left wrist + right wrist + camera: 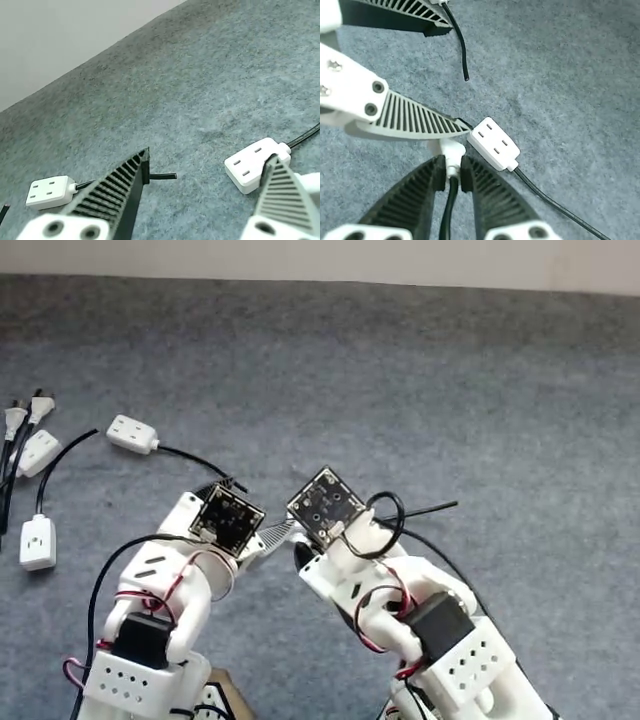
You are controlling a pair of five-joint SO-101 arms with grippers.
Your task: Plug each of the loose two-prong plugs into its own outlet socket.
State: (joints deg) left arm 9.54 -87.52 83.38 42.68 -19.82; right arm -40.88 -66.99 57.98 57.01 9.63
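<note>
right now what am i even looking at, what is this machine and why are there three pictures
These are two small robot arms side by side on a grey carpet. One picture looks down from above; the other two come from a camera on each arm's wrist. The right arm's fingers are shut on a white plug, close to an outlet socket. The left arm's fingers are open beside that socket. More sockets and loose plugs lie off to one side.
</note>
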